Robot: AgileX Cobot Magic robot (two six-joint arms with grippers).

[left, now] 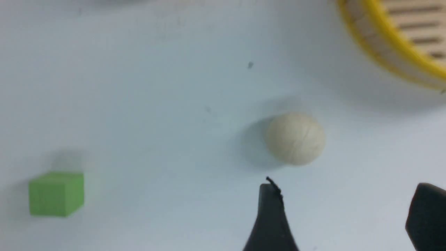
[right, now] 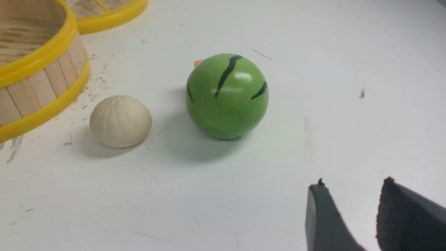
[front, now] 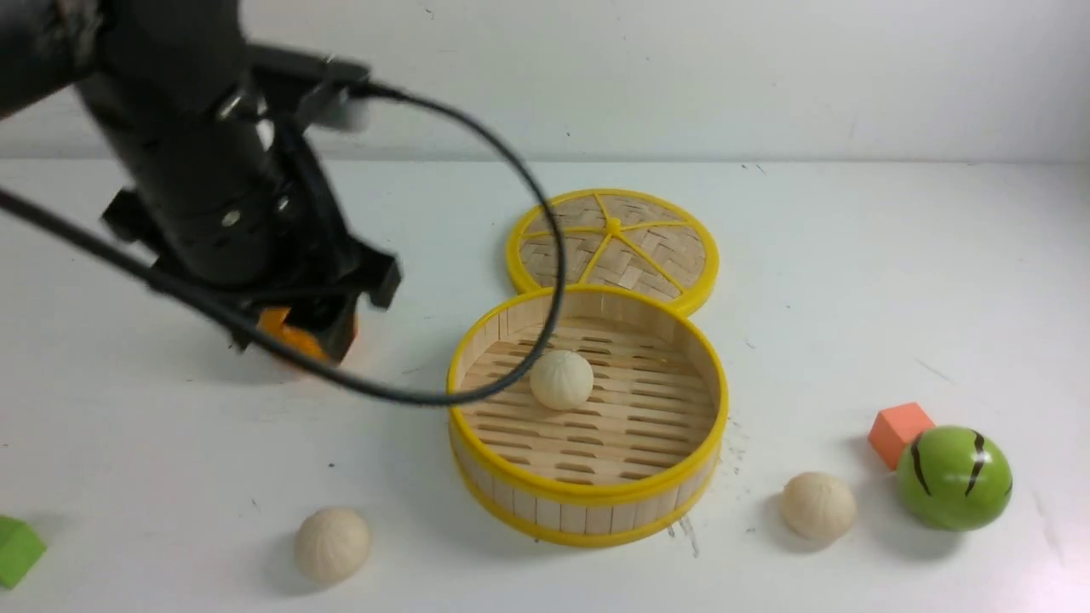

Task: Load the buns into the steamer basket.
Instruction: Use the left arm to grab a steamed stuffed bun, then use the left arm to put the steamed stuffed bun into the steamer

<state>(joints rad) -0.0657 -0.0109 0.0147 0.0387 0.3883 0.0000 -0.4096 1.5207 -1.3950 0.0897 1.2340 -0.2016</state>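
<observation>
The steamer basket (front: 588,498) stands mid-table with one bun (front: 561,380) on its slat floor. A second bun (front: 332,545) lies on the table in front of it to the left and also shows in the left wrist view (left: 295,138). A third bun (front: 818,506) lies to the basket's right and also shows in the right wrist view (right: 120,121). My left gripper (left: 348,190) is open and empty above the table, a little short of the second bun. My right gripper (right: 353,183) is empty, its jaws a narrow gap apart, and is out of the front view.
The left arm (front: 213,196) hangs over the table's left, with an orange fruit (front: 285,335) partly hidden under it. The woven lid (front: 613,247) lies behind the basket. A green striped ball (front: 954,478) and an orange cube (front: 900,432) sit at the right. A green cube (front: 17,552) sits front left.
</observation>
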